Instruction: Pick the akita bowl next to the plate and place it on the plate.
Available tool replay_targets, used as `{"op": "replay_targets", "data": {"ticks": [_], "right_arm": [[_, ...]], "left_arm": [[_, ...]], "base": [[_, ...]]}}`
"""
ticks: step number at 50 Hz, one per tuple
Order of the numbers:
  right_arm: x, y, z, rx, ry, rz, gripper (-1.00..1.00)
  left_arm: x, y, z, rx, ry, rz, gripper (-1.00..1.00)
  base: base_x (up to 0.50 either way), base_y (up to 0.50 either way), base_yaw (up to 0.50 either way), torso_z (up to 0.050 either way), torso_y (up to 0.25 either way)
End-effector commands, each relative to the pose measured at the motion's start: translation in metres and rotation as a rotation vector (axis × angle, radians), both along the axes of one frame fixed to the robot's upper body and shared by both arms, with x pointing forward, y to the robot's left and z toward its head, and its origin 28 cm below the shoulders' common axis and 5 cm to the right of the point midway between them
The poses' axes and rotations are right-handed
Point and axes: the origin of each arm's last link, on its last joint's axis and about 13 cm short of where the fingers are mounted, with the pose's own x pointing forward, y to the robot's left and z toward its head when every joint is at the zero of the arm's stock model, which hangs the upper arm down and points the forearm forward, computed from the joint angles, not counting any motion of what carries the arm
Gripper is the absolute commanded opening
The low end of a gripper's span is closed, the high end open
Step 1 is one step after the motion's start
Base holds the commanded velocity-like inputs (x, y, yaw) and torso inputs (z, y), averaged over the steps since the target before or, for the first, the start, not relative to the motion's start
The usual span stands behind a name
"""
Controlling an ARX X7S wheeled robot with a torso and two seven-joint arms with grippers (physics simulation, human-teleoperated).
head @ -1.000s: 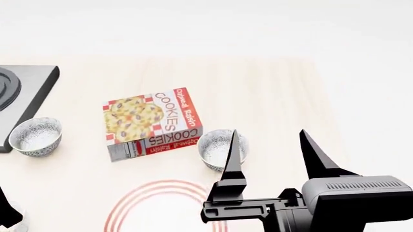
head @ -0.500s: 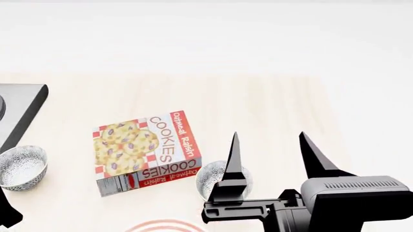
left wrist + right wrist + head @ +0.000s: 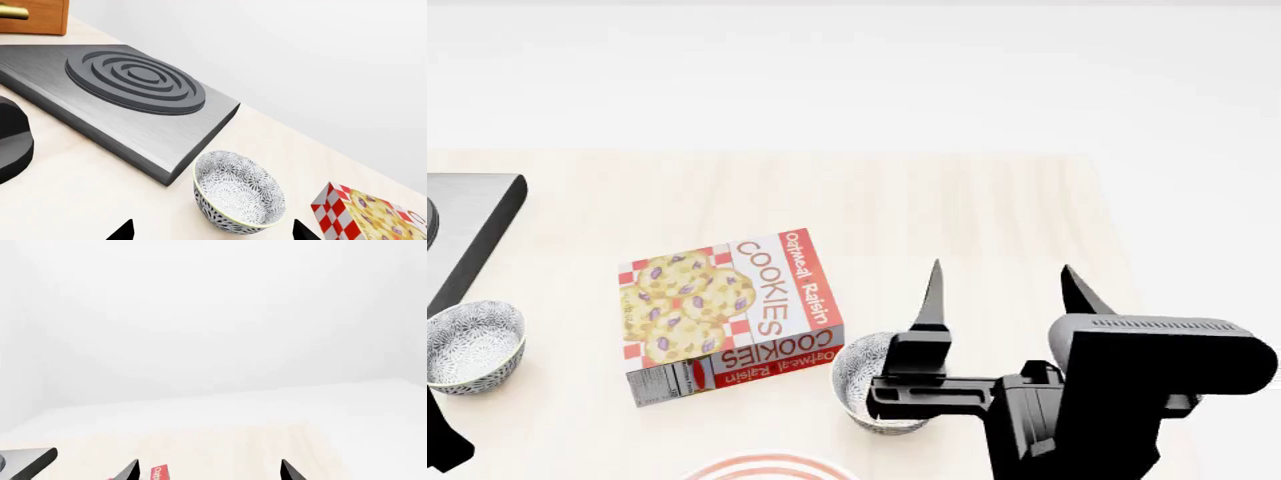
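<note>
The akita bowl [image 3: 857, 378], speckled grey on white, stands just right of the cookie box, above the plate's red-ringed rim [image 3: 767, 467] at the head view's bottom edge. My right gripper [image 3: 1004, 292] hangs open over it, the left finger [image 3: 930, 300] covering part of the bowl. In the right wrist view that gripper [image 3: 208, 470] shows only two spread tips, nothing held between them, and the bowl is hidden. A second identical bowl [image 3: 474, 345] sits far left. It appears close ahead of my open left gripper [image 3: 213, 235] as a patterned bowl [image 3: 237, 192].
A cookie box [image 3: 727, 315] lies flat between the two bowls; its corner [image 3: 367, 215] shows in the left wrist view. A grey stove slab [image 3: 133, 100] with a ringed burner sits beside the far-left bowl, its corner [image 3: 474, 225] at the head view's left edge. A wooden drawer front [image 3: 37, 17] stands behind.
The head view tilted up a second ago, sliding box, bowls and plate downward. Since half a second ago my right gripper has shifted right and its wrist has risen; the bowls have not moved.
</note>
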Motion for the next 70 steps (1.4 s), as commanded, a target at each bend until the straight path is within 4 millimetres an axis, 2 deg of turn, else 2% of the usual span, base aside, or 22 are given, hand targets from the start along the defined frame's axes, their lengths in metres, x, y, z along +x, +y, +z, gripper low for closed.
{"op": "replay_targets", "data": {"ticks": [1,10,12,18,32,45,46,60,70], "right_arm": [[0.025,-0.006,0.009,-0.063,0.134,-0.037,1.0],[0.054,-0.006,0.026,-0.139,0.198,-0.015,1.0],[0.06,-0.005,0.032,-0.103,0.241,0.021,1.0],[0.078,-0.005,0.041,-0.139,0.326,0.018,1.0],[0.114,-0.005,0.048,-0.083,0.498,0.056,1.0],[0.133,-0.004,0.043,-0.177,0.64,0.064,1.0],[0.135,-0.004,0.042,-0.138,0.672,0.071,1.0],[0.149,-0.003,0.037,-0.14,0.841,0.119,1.0],[0.161,-0.006,0.031,-0.099,0.875,0.107,1.0]], "left_arm": [[0.0,0.0,0.0,0.001,0.0,-0.001,1.0],[0.0,0.0,0.001,0.003,0.003,0.001,1.0],[0.0,0.0,0.001,0.003,0.003,0.001,1.0],[0.0,0.0,0.0,0.002,0.003,0.0,1.0],[0.0,0.0,0.001,0.002,0.003,0.0,1.0],[0.0,0.001,0.0,0.001,0.004,0.0,1.0],[0.001,0.001,-0.001,0.001,0.004,0.0,1.0],[0.0,0.001,0.0,0.002,0.003,0.0,1.0],[0.001,0.001,-0.001,0.001,0.004,-0.001,1.0]], "base": [[0.0,0.0,0.0,0.0,0.0],[0.0,0.0,0.0,0.0,0.0],[0.0,0.0,0.0,0.0,0.0],[0.0,0.0,0.0,0.0,0.0],[0.0,0.0,0.0,0.0,0.0],[0.0,0.0,0.0,0.0,0.0],[0.0,0.0,0.0,0.0,0.0],[0.0,0.0,0.0,0.0,0.0],[0.0,0.0,0.0,0.0,0.0]]}}
